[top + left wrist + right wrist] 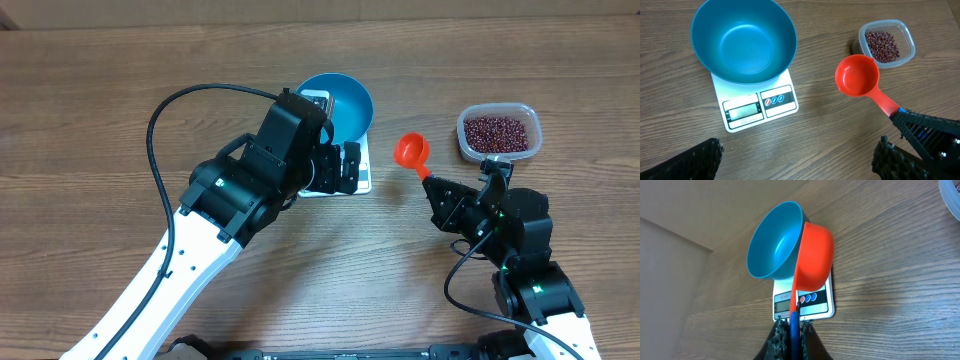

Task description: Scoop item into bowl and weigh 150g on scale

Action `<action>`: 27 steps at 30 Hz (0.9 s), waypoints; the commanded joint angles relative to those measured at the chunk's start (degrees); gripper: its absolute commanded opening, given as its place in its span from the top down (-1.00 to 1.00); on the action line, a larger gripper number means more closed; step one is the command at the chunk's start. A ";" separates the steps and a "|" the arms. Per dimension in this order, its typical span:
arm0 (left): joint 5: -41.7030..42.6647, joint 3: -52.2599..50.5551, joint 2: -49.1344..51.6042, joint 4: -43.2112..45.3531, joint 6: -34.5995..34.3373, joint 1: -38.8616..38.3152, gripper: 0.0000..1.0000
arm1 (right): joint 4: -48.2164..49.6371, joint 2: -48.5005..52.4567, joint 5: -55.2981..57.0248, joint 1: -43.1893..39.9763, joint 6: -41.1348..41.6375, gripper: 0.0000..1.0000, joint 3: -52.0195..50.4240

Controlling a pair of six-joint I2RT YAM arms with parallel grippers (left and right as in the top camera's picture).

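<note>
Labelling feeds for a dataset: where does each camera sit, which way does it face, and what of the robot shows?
Overhead: above the table, facing down; left arm and right arm show.
Left wrist: looks down at bowl and scale; left fingers open at bottom corners.
Right wrist: looks along the scoop toward the bowl; right fingers shut on its handle.
All share bowl, scale, scoop.

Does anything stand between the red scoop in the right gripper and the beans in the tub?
Nothing visible does. The scoop hangs empty beside the tub, with only bare table between them, and the tub is lidless, its beans exposed. The left gripper hovers by the scale, away from that path.
</note>
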 commanded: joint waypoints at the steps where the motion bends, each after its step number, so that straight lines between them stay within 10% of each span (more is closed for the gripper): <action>1: -0.61 0.98 -0.07 0.07 1.03 -0.33 -0.99 | 0.04 -0.59 0.63 -0.20 -0.09 0.93 1.44; 27: -0.61 0.98 -0.07 0.07 1.05 -0.33 -0.99 | -5.27 -0.59 -0.09 -0.20 -3.30 0.93 1.44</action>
